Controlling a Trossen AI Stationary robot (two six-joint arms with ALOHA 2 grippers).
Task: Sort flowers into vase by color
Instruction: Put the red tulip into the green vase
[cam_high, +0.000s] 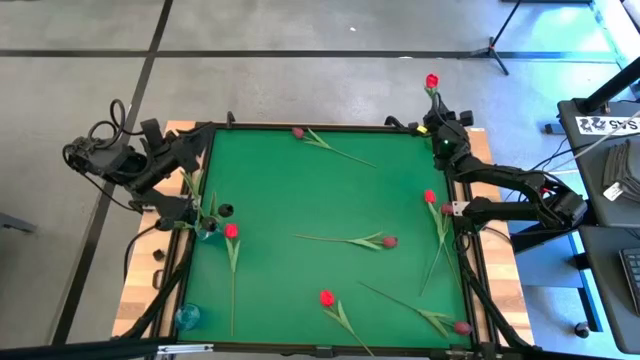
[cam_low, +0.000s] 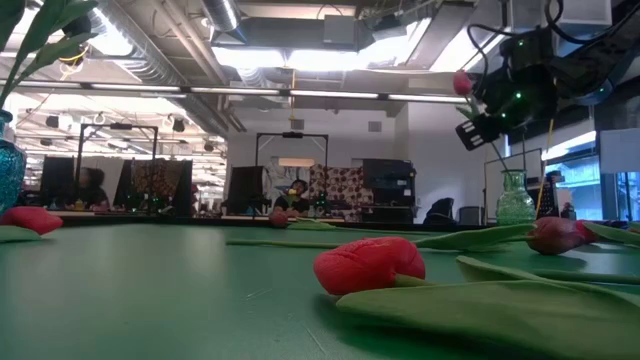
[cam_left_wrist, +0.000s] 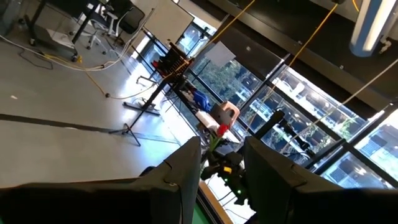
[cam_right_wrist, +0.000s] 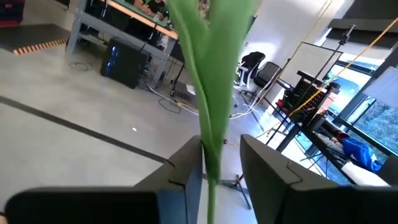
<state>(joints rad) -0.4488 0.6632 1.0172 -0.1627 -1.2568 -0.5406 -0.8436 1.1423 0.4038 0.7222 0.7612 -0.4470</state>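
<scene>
My right gripper hangs at the table's far right corner, open around the stem of a red tulip whose head stands above it. A green glass vase stands below it; whether the stem reaches into it I cannot tell. Several tulips lie flat on the green table, some red, some maroon. A vase with green stems stands at the left edge. My left gripper waits open and holds nothing, raised at the far left. My right gripper has the tulip's green stem running upright through the gap between its fingers. The stem lies against the inner face of one finger; the other finger stands apart from it. The fingers come at the stem level, across it.
A blue vase stands at the near left corner. Tulips lie along the right edge, at the near edge and at the far edge. A tulip lies across the middle of the table. People sit in the room beyond.
</scene>
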